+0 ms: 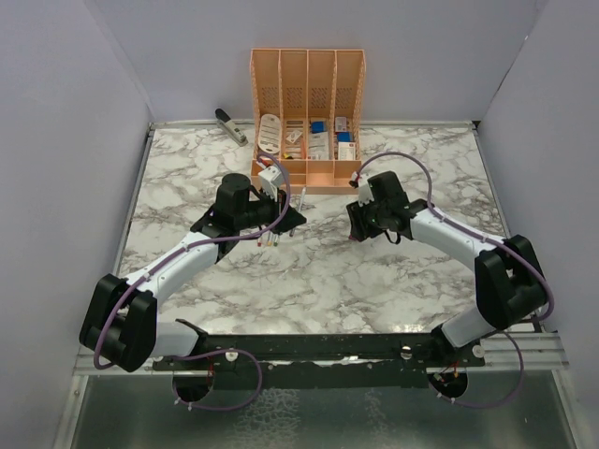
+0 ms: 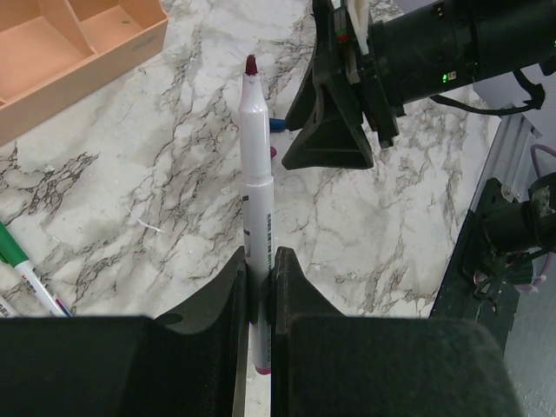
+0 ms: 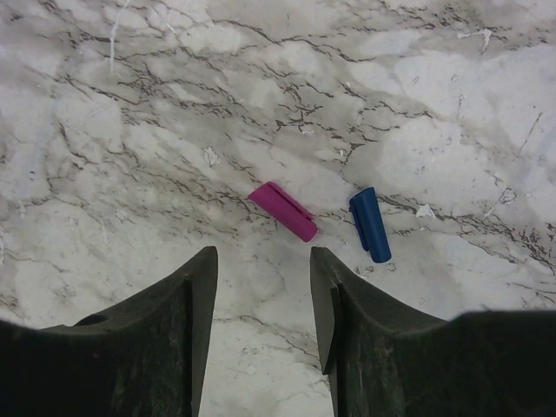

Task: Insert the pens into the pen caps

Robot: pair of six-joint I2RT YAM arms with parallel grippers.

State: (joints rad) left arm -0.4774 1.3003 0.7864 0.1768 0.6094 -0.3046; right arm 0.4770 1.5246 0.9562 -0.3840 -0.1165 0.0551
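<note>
Left gripper (image 2: 259, 265): closed narrow on the barrel of one pen (image 2: 256, 165), gripped at its lower half. The pen's body is whitish; its dark red tip is bare and points away from the gripper. In the top view this gripper stands over the middle of the counter (image 1: 309, 281), near the front of the orange organiser (image 1: 307, 112). Right gripper (image 3: 261, 261): jaws part open, nothing between them, held above the counter just right of the left gripper. Two pen caps lie flat on the counter directly ahead of its fingers (image 3: 193, 295): a purple cap (image 3: 284, 211) in line with the gap between the jaws, and a blue cap (image 3: 370, 224) just beside it toward the right-hand finger. The caps are not touching each other and neither gripper touches them. A second pen with a green end (image 2: 19, 261) lies on the counter left of the left gripper, seen at the edge of the left wrist view. A grey stapler (image 1: 231, 126) sits at the far left, beside the organiser. Other pens and caps cannot be made out with certainty.
</note>
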